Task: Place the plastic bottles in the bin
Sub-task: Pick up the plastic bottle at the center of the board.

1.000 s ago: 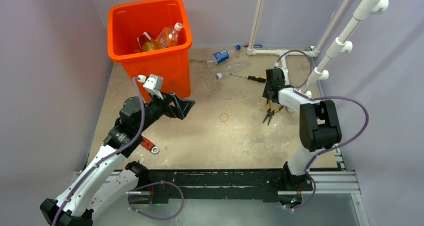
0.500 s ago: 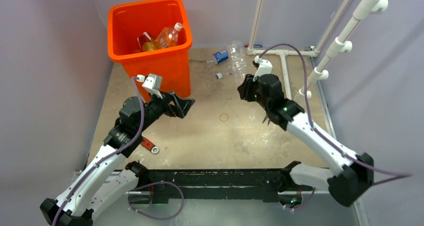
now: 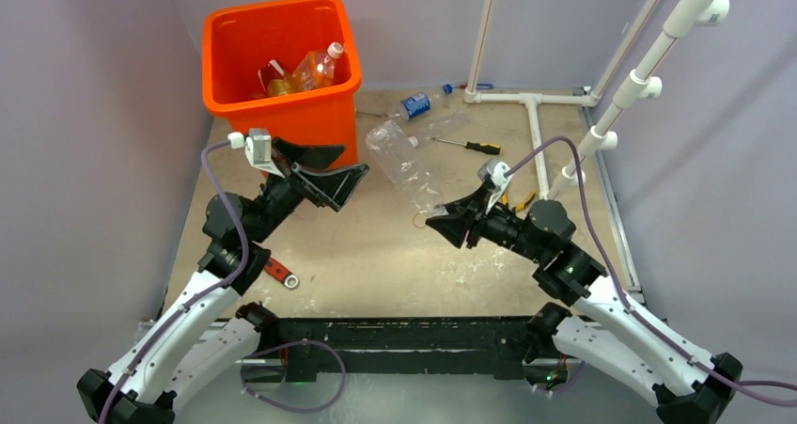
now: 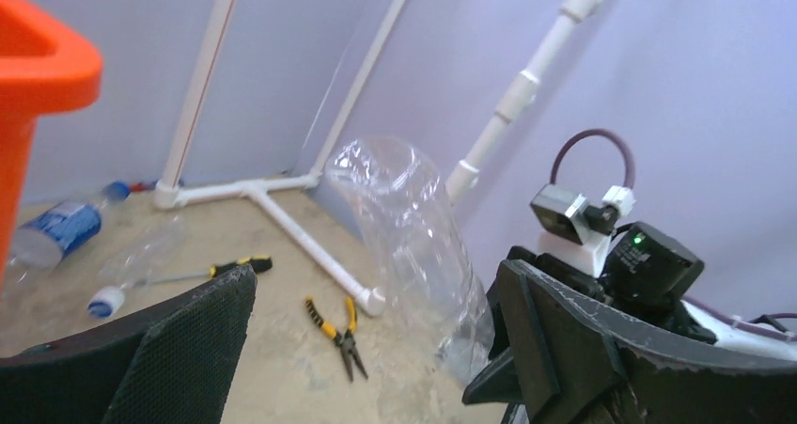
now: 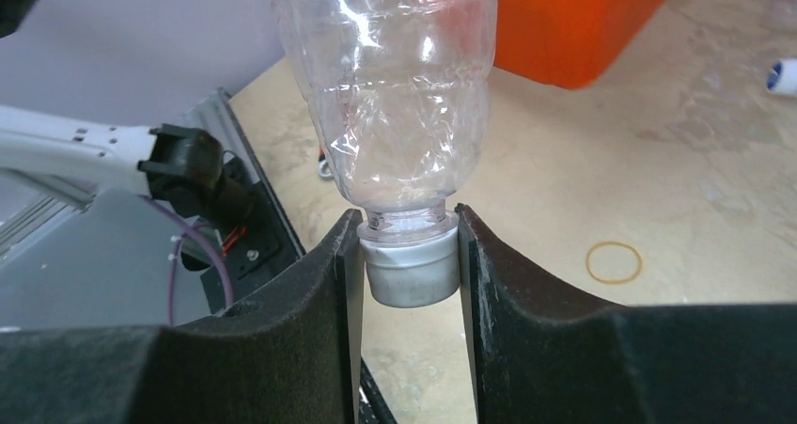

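Item 1: large clear plastic bottle [image 3: 402, 164], crumpled, unlabelled, white cap [image 5: 411, 272]. I hold it off the table [image 3: 376, 255] in the right gripper [image 3: 442, 219], jaws pinching the cap. Long axis runs from the cap at the gripper to the base, which points toward the orange bin [image 3: 282, 116]
Item 2: bin, far left, containing an orange-tinted bottle [image 3: 308, 70] and another with red on it [image 3: 273, 74]
Item 3: left gripper [image 3: 331, 170], jaws spread wide, empty, just before the bin
Item 4: blue-labelled bottle [image 3: 414, 104], lying on the table
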